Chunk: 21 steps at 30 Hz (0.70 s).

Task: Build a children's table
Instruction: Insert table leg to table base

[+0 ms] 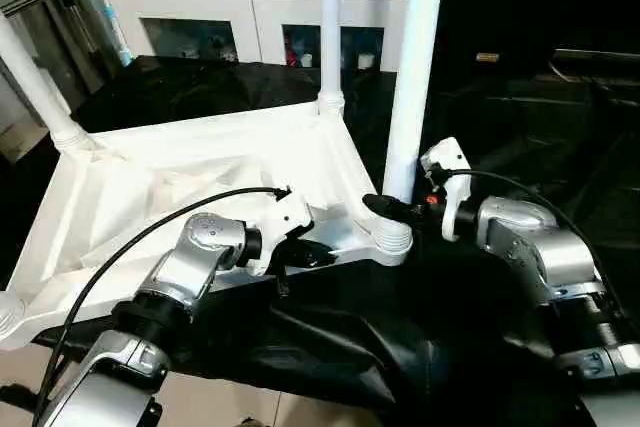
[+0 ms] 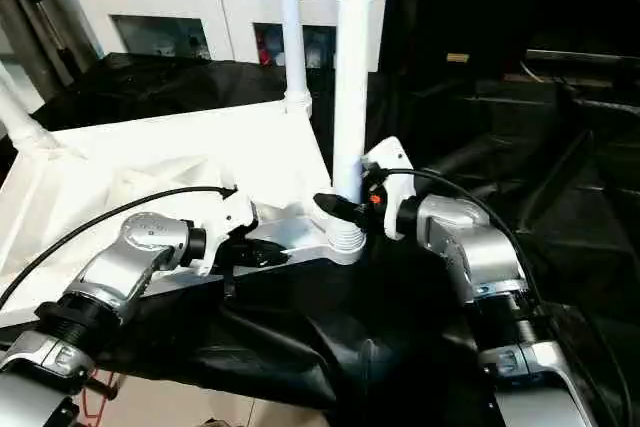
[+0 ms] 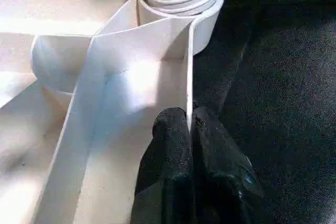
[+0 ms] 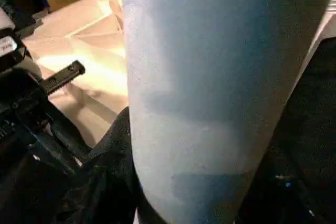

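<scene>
The white tabletop (image 1: 200, 182) lies upside down on black cloth, ribbed underside up. One white leg (image 1: 415, 67) stands upright in the near right corner socket (image 1: 392, 240). A second leg (image 1: 330, 27) stands in the far right socket, and a third (image 1: 35, 87) leans out of the far left corner. My left gripper (image 1: 300, 252) is shut on the thin rim wall beside the near right socket, and its black fingers (image 3: 170, 129) pinch that wall from both sides. My right gripper (image 1: 398, 207) is closed around the near leg (image 4: 205, 77) just above its ribbed base.
A white cabinet (image 1: 250, 7) with glass doors stands behind the work surface. Black cloth (image 1: 500, 127) covers the surface and hangs over its near edge. Light floor (image 1: 220, 402) shows below. Dark gear lies at the far right.
</scene>
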Available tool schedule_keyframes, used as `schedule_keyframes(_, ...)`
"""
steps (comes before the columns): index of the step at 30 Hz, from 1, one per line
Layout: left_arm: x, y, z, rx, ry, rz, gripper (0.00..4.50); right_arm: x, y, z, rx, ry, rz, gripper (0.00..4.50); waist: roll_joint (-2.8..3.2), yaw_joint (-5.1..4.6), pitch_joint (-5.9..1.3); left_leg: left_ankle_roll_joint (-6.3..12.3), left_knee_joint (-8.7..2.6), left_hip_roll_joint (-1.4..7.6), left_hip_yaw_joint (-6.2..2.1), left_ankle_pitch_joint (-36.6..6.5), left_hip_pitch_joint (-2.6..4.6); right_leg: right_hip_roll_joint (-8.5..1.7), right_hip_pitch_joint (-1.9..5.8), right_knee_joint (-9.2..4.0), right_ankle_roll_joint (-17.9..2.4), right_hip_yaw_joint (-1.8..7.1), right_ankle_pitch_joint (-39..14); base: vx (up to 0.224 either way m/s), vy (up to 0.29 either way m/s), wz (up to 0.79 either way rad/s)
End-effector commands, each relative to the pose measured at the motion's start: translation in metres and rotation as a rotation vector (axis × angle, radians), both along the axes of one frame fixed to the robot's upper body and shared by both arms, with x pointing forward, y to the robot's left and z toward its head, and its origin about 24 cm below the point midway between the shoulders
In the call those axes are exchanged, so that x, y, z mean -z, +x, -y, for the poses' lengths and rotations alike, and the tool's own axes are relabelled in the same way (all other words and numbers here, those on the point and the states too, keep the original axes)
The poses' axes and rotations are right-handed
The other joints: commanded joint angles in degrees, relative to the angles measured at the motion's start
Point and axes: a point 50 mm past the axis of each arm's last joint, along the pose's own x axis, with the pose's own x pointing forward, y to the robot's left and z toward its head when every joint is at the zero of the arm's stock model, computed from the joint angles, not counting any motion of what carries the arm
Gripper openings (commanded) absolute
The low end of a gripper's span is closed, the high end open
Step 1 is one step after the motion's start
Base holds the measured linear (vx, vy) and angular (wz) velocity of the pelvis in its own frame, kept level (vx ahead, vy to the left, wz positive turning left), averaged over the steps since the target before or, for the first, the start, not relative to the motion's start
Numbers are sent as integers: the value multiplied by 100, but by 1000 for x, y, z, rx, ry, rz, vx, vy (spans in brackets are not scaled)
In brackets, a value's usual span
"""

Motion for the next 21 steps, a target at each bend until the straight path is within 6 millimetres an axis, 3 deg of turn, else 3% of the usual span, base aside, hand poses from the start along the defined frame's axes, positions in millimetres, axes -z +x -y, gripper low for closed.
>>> schedule_keyframes(1, -2, -2, 4, 19, -50, 9, 0, 29, -12, 8, 34, -4, -128, 188, -118, -1, -345, 227, -359, 60, 19, -1203, 98, -170, 256, -377, -1314, 120, -1144, 0, 0, 0)
schedule_keyframes(5, -1, -1, 5, 6, -56, 9, 0, 38, -22, 23, 127, 50, -138, 188, -78, 19, -344, 228, -366, 61, 19, -1293, 112, -172, 246, -395, -1322, 119, -1206, 0, 0, 0)
schedule_keyframes(7, -1, -1, 5, 3, -58, 10, 0, 39, -24, 26, 138, 55, -135, 188, -97, 25, -338, 225, -378, 61, 15, -1325, 102, -169, 257, -400, -1294, 113, -1273, 0, 0, 0)
schedule_keyframes(9, -2, 0, 5, 0, -55, 13, 0, 41, -28, 28, 152, 61, -130, 188, -65, 24, -334, 195, -387, 61, 14, -1429, 109, -171, 250, -423, -1257, 110, -1401, 0, 0, 0)
schedule_keyframes(10, -2, 1, 4, -5, -47, 20, 0, 44, -35, 32, 186, 82, -116, 188, -16, 38, -323, 150, -396, 56, 8, -1550, 117, -177, 234, -442, -1211, 117, -1582, 0, 0, 0)
schedule_keyframes(11, -2, 2, 4, -6, -45, 22, 0, 45, -36, 33, 193, 86, -110, 188, -34, 35, -325, 143, -399, 59, 14, -1597, 128, -174, 226, -467, -1178, 118, -1636, 0, 0, 0)
schedule_keyframes(12, -3, 4, 3, -18, -40, 31, 0, 47, -42, 33, 214, 94, -90, 188, -14, 41, -322, 95, -418, 56, -12, -1717, 114, -186, 236, -464, -1117, 110, -1794, 0, 0, 0)
schedule_keyframes(15, -5, 7, 2, -34, -34, 46, 0, 50, -50, 29, 238, 95, -58, 188, -45, 26, -315, 61, -436, 47, -22, -1819, 107, -181, 228, -493, -1009, 105, -1998, 0, 0, 0)
schedule_keyframes(19, -6, 9, 1, -44, -28, 54, 0, 47, -55, 21, 271, 105, -18, 188, 4, 25, -298, 7, -463, 49, -35, -2002, 120, -177, 184, -532, -904, 114, -2242, 0, 0, 0)
schedule_keyframes(21, -6, 10, 2, -38, -30, 53, 0, 44, -56, 13, 254, 92, 1, 188, 10, 16, -301, -27, -481, 51, -51, -2040, 110, -180, 199, -518, -876, 110, -2239, 0, 0, 0)
